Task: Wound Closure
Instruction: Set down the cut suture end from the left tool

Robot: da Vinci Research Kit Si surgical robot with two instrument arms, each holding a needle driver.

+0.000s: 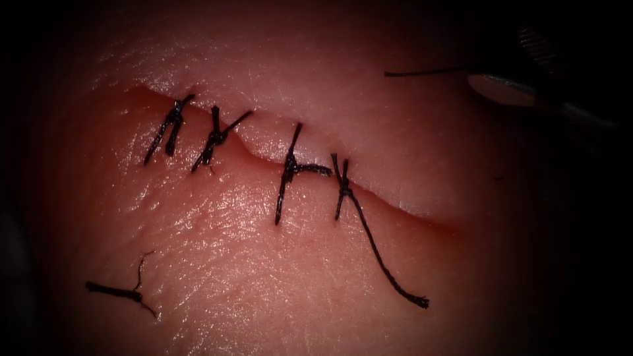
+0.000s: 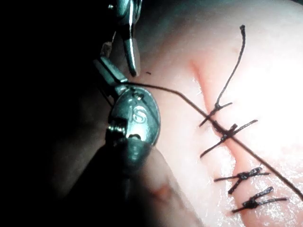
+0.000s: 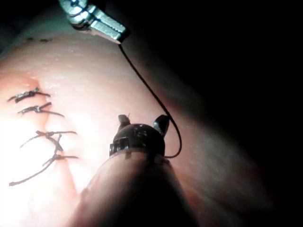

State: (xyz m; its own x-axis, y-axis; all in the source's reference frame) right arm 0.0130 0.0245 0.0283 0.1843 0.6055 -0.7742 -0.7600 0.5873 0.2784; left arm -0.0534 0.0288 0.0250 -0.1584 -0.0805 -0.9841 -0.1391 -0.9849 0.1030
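Observation:
The cut [image 1: 422, 214] runs across the tissue [image 1: 264, 277] with several knotted stitches [image 1: 290, 168] over it. The rightmost stitch trails a long tail [image 1: 382, 260]. My left tool [image 3: 116, 35] is shut on a length of thread [image 3: 151, 92], which curves down past my right tool [image 3: 142, 120]. The right tool's jaws stand apart with nothing between them. In the left wrist view the left tool [image 2: 113, 75] holds the same thread [image 2: 189, 101], which stretches over the stitches. In the endoscope view a tool's bright tip [image 1: 504, 89] sits right of the cut, and thread [image 1: 422, 72] pokes out leftward.
A cut end of thread [image 1: 119, 291] lies loose on the tissue left of the cut, low in the endoscope view. The right end of the cut beyond the last stitch gapes slightly.

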